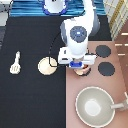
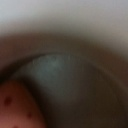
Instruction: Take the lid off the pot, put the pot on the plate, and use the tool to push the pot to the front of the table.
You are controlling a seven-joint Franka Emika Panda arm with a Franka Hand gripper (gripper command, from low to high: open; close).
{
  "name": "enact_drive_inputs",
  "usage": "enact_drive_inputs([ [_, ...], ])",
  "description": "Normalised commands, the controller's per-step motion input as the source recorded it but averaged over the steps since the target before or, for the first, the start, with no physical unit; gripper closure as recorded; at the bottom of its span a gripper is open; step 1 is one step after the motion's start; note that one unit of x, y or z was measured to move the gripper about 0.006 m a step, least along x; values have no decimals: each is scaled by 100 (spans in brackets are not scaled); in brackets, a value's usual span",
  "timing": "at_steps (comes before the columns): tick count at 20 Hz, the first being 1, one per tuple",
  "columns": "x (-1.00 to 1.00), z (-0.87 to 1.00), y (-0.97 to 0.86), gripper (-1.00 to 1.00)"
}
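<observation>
The pincer (image 1: 81, 66) sits low over the pot (image 1: 83, 71) on the stove counter (image 1: 95, 85); its grip cannot be told. The plate (image 1: 47, 66) lies just beside it toward the exterior view's left on the black tabletop (image 1: 30, 95), the tool (image 1: 16, 62) farther left.

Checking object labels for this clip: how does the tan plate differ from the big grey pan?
The plate is flat and tan; the pan is deep, grey-green and clearly wider. The plate lies on the black table; the pan sits on the pinkish stove counter. The pan has a long handle; the plate has none. Both are round. The robot's tool hangs over the counter between them, above the pot.
</observation>
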Motion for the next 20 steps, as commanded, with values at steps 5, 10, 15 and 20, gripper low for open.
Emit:
enact_drive_inputs([
  [5, 10, 92, -2, 100],
  [10, -20, 100, -28, 100],
  [15, -45, 81, -61, 100],
  [20, -43, 52, -63, 100],
])
